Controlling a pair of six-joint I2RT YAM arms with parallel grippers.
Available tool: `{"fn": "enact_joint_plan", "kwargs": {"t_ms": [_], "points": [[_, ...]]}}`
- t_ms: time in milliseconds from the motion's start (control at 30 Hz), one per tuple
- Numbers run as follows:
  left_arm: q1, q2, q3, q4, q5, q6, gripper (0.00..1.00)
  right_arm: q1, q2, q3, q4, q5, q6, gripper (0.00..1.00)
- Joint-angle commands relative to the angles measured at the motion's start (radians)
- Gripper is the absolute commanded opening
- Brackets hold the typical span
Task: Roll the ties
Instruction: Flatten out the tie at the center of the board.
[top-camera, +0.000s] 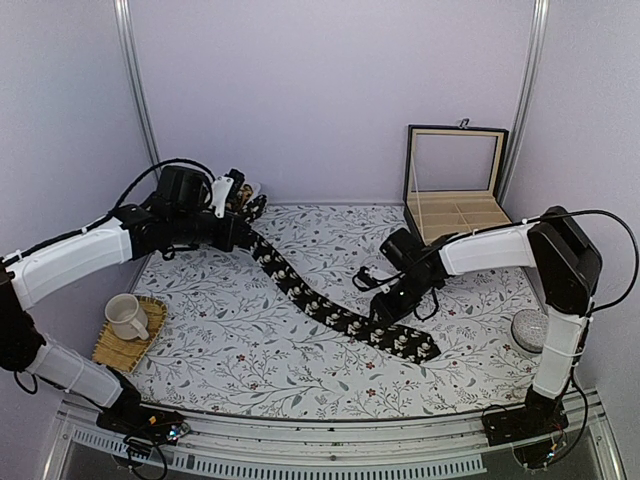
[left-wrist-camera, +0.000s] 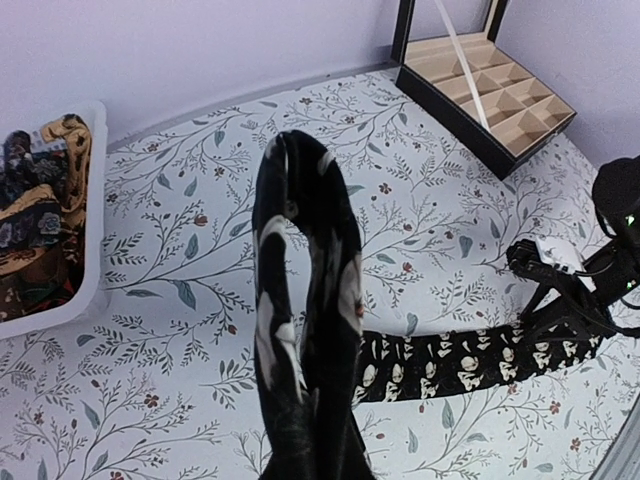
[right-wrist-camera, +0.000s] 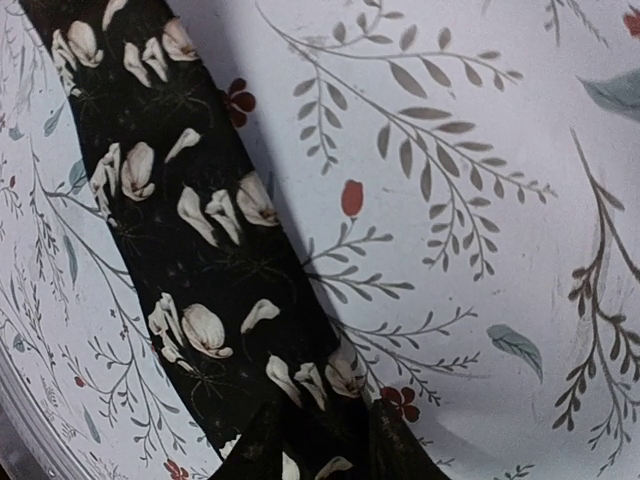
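Here, a black flower-print tie (top-camera: 320, 305) lies stretched diagonally across the leaf-patterned tablecloth (top-camera: 250, 400). Its wide end rests nearer the arm bases than the open compartment box (top-camera: 460, 212) and apart from it, while its narrow end rises off the cloth well to the left of the box. The left gripper (top-camera: 245, 225) is clamped on that narrow end; in the left wrist view the cloth arches up in a loop close to the camera and drops out of the bottom of the frame. The right gripper (top-camera: 388, 305) sits low over the tie's wide half, on the near side of the box. In the right wrist view its dark fingertips (right-wrist-camera: 255, 450) stand a little apart with the tie's fabric between them, and whether they pinch the fabric cannot be told. A white bin (left-wrist-camera: 95, 200) holding further ties (left-wrist-camera: 35, 235), brown-orange and dark patterned, stands far to the left of the box, by the same back wall. A white cup (top-camera: 125, 315) sits on a woven mat (top-camera: 115, 350) at the corner diagonally opposite the box. A grey round object (top-camera: 528, 330), too small to identify, lies on the near side of the box, by the right arm.
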Motion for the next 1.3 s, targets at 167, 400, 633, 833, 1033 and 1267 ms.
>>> {"fn": "enact_joint_plan", "kwargs": {"t_ms": [167, 400, 633, 833, 1033, 1267], "points": [[0.018, 0.007, -0.053, 0.052, -0.043, -0.028, 0.00, 0.017, 0.093, -0.008, -0.137, 0.117, 0.007, 0.00], [0.024, 0.005, -0.084, 0.068, -0.064, -0.045, 0.00, 0.017, 0.021, 0.032, -0.136, 0.187, 0.033, 0.00], [0.037, -0.026, -0.122, 0.108, -0.147, -0.074, 0.00, 0.016, -0.099, 0.054, -0.156, 0.255, 0.048, 0.00], [0.055, -0.033, -0.179, 0.189, -0.170, -0.120, 0.00, -0.002, -0.172, 0.048, -0.134, 0.330, 0.052, 0.00], [0.068, 0.056, -0.194, 0.337, -0.119, -0.162, 0.00, -0.061, -0.189, 0.054, -0.073, 0.412, 0.019, 0.00], [0.076, 0.196, -0.067, 0.478, -0.115, -0.140, 0.00, -0.103, -0.200, 0.221, -0.041, 0.590, -0.056, 0.00]]}}
